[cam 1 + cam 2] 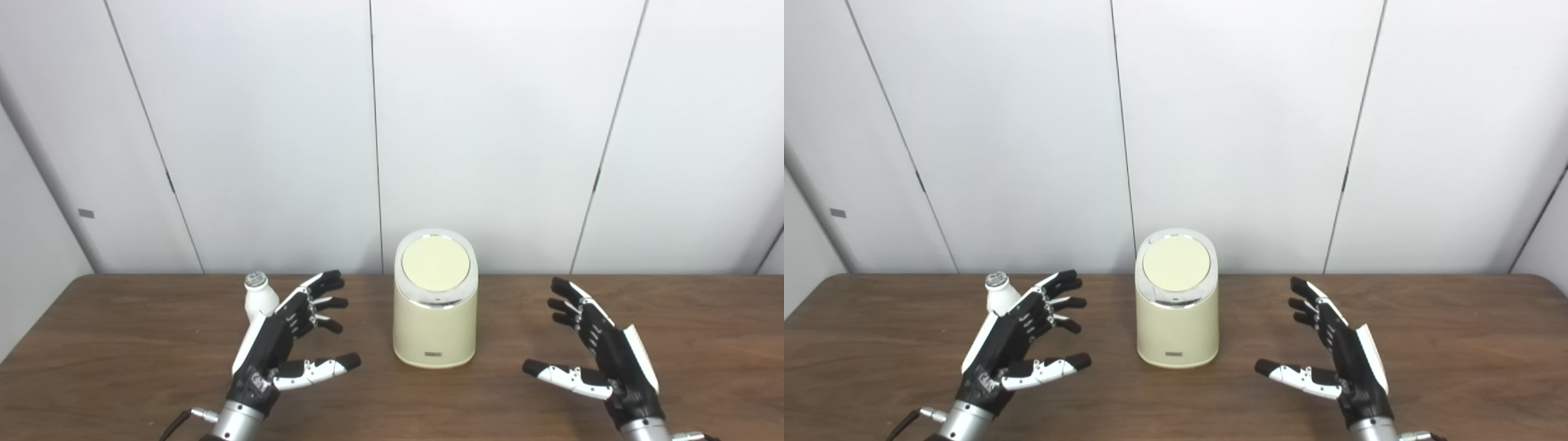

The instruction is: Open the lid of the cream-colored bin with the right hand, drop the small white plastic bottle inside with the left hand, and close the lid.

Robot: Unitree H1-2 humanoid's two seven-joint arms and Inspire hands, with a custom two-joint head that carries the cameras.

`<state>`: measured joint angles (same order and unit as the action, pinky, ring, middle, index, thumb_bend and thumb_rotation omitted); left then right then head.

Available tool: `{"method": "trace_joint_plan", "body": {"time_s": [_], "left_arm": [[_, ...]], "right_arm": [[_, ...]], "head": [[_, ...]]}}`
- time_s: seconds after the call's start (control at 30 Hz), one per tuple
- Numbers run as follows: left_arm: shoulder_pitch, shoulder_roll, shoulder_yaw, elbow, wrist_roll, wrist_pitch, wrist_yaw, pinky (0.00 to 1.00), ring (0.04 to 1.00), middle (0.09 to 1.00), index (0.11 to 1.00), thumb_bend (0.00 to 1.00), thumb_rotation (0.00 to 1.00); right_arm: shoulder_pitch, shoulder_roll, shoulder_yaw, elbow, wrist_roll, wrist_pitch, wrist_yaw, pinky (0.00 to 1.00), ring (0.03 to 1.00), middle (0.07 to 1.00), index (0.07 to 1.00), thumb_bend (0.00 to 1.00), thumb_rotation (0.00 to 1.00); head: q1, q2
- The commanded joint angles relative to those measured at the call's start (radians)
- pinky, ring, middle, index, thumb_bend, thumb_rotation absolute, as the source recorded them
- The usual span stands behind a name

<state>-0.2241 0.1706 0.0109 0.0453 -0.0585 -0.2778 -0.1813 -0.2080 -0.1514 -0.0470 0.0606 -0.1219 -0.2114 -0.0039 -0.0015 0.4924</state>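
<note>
Both robot hands are held low over the counter (122,343), palms turned inward toward each other, and nothing is gripped by either. The left robot hand (282,343) is spread wide, fingers apart and thumb stretched toward the middle; the right robot hand (597,352) is spread in the same way, mirrored on the other side. This looks like a ready posture, each robot hand being kept on the side of the thing it is meant to handle.

Just behind the left robot hand, the bottle (260,298) is seen standing upright, its lower part hidden by the fingers; whether it is touched cannot be told, though it appears to stand apart. It is placed where a short reach forward and a closing of the fingers would probably take it.

Between the two robot hands, well clear of each, the bin (435,331) stands upright near the counter's far edge. Its lid (435,263) is shut and tilted toward the robot, so that a press or lift from the right side should be easy. No step of the task is judged to be done yet.
</note>
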Motion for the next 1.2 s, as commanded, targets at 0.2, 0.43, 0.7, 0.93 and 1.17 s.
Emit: {"method": "trace_joint_plan", "body": {"time_s": [0.2, 0.43, 0.7, 0.93, 1.17], "left_arm": [[-0.048, 0.002, -0.003, -0.010, 0.002, -0.008, 0.005, 0.60, 0.756, 0.840, 0.848, 0.78, 0.11], [-0.057, 0.000, -0.009, 0.006, 0.007, -0.019, 0.005, 0.60, 0.760, 0.840, 0.839, 0.77, 0.10], [-0.062, 0.005, -0.016, 0.022, 0.005, -0.021, -0.003, 0.58, 0.757, 0.837, 0.841, 0.77, 0.08], [-0.059, 0.012, -0.015, 0.027, 0.001, -0.023, -0.008, 0.60, 0.759, 0.838, 0.844, 0.77, 0.08], [-0.059, 0.008, -0.018, 0.031, 0.004, -0.024, -0.012, 0.60, 0.761, 0.841, 0.844, 0.75, 0.07]], "right_arm": [[-0.061, 0.023, 0.030, -0.099, -0.074, 0.085, -0.019, 0.74, 0.820, 0.874, 0.870, 0.80, 0.31], [-0.148, 0.024, 0.064, -0.144, -0.208, 0.245, -0.032, 0.67, 0.804, 0.861, 0.871, 0.81, 0.31], [-0.285, 0.016, 0.088, -0.153, -0.303, 0.465, -0.003, 0.66, 0.829, 0.878, 0.876, 0.83, 0.35], [-0.386, -0.001, 0.123, -0.136, -0.354, 0.574, 0.020, 0.66, 0.837, 0.893, 0.889, 0.83, 0.39], [-0.470, -0.019, 0.178, -0.110, -0.400, 0.649, 0.051, 0.60, 0.808, 0.887, 0.893, 0.83, 0.42]], "head": [[-0.012, -0.005], [-0.019, -0.013], [-0.026, -0.014], [-0.034, -0.014], [-0.032, -0.013]]}}
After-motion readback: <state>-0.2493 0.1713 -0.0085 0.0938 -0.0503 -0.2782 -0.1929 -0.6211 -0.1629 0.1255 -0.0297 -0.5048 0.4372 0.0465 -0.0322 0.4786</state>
